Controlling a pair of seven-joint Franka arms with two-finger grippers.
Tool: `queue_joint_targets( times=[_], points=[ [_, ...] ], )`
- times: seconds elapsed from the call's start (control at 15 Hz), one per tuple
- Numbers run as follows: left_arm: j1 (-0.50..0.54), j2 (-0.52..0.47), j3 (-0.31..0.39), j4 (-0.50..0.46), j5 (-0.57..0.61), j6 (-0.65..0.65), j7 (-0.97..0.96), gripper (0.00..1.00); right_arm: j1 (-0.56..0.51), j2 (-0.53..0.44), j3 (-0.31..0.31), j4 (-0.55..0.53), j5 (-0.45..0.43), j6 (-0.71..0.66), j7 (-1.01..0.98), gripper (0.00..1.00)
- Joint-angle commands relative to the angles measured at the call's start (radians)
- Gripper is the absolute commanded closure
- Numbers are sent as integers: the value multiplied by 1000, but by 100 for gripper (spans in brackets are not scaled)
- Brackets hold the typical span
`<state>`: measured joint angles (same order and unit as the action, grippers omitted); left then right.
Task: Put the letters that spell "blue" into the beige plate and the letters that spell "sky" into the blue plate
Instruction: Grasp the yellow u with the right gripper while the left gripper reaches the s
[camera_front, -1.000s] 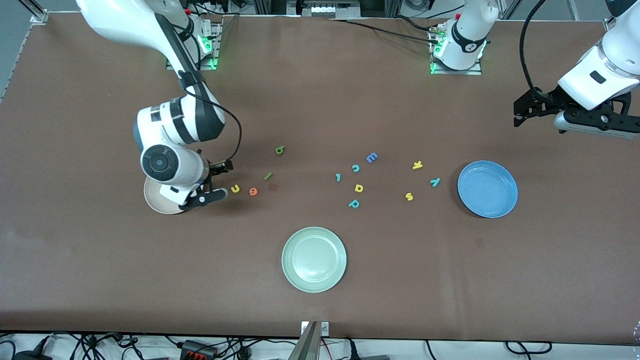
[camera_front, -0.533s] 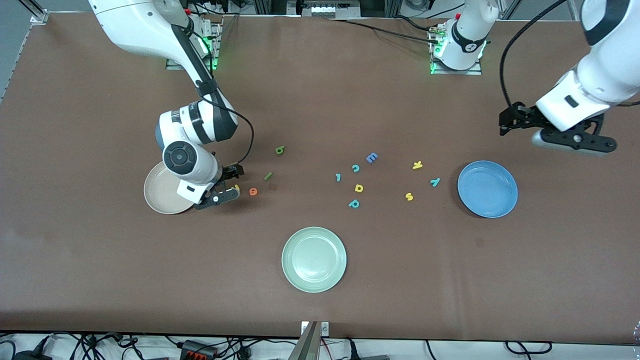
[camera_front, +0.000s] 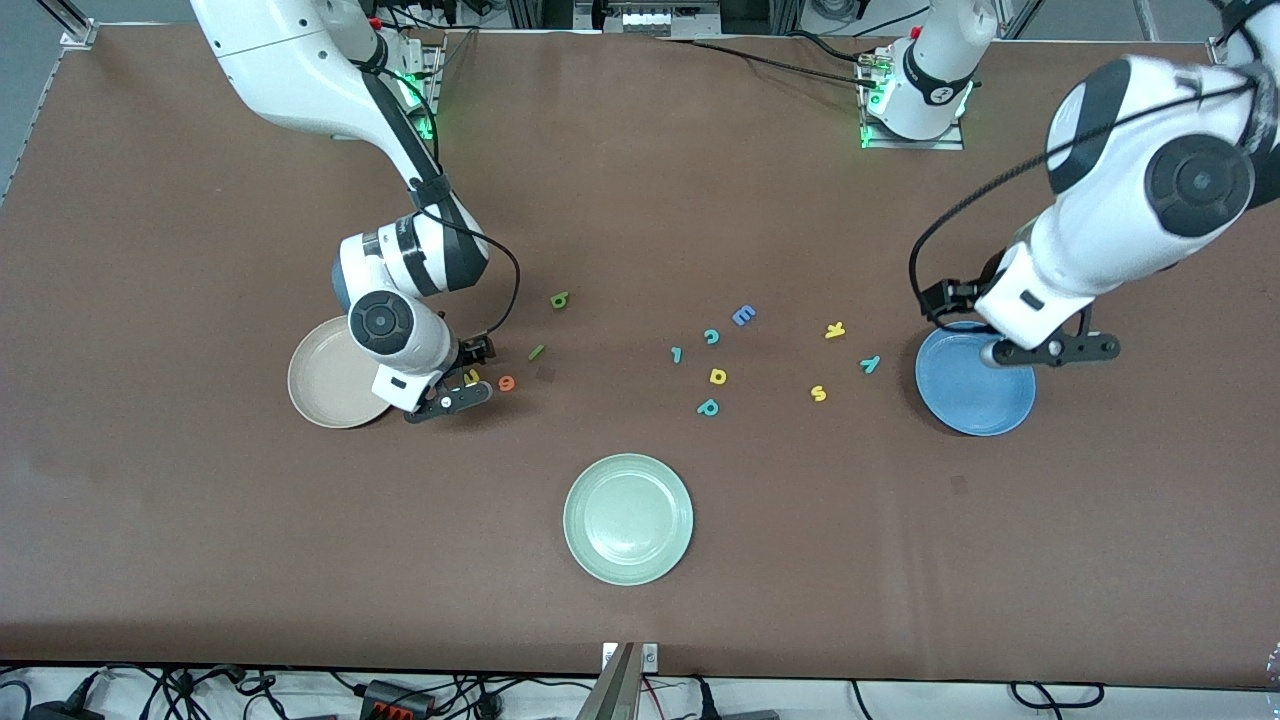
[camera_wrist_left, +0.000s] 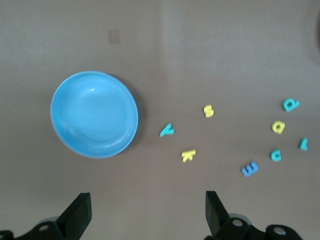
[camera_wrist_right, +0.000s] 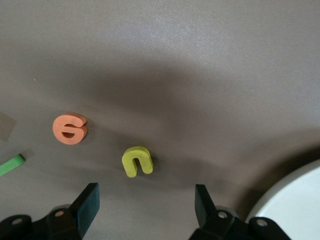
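I read the right gripper (camera_front: 462, 388) low over the yellow "u" (camera_front: 471, 377), just beside the beige plate (camera_front: 325, 385); its fingers (camera_wrist_right: 89, 201) stand apart with the letter between them, not yet clamped. The orange "e" (camera_front: 506, 382) lies just beside the "u", toward the left arm's end. The dark green "l" (camera_front: 536, 351) and green "b" (camera_front: 559, 299) lie farther from the front camera. The beige plate holds nothing that I can see.

The left gripper (camera_front: 1050, 350) hangs over the blue plate (camera_front: 975, 395), fingers (camera_wrist_left: 80, 214) spread wide and empty. The yellow "k" (camera_front: 834, 330), teal "y" (camera_front: 869, 364) and yellow "s" (camera_front: 818, 393) lie on the table near that plate, apart from it.

Mid-table sit a blue "E" (camera_front: 743, 315), teal "c" (camera_front: 711, 336), teal hook letter (camera_front: 676, 354), a further yellow letter (camera_front: 717, 376) and teal "p" (camera_front: 708, 407). A pale green plate (camera_front: 628, 518) sits nearest the front camera.

The right wrist view shows the "u" clear of both fingers; the front view half hides it under the gripper.

Since a second ago, the right gripper has come down to the "u", and the left arm has swung in from the table end to the blue plate.
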<state>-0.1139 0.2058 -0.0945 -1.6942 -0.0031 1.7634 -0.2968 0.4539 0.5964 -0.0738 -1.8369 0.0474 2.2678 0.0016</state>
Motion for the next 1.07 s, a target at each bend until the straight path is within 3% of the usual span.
queue_joint_targets(
  times=[0.0,0.27,0.53,0.67,0.87,1.0],
  points=[
    [-39,73,1,22,-8,39,-82,0,9,8,-3,-8,11,24,-8,33],
    [-107,176,1,21,3,100,-342,0,34,29,-3,-7,9,70,-11,35],
    [-150,303,2,11,2,215,-352,0,29,31,-3,1,9,76,-18,36],
    [-145,352,2,-1,2,310,-352,0,31,31,-3,1,8,78,-20,41],
    [-150,374,2,-2,3,341,-352,0,28,31,-3,1,5,78,-20,47],
    [-167,398,4,-27,5,411,-354,0,29,31,-3,1,3,76,-20,58]
  ],
)
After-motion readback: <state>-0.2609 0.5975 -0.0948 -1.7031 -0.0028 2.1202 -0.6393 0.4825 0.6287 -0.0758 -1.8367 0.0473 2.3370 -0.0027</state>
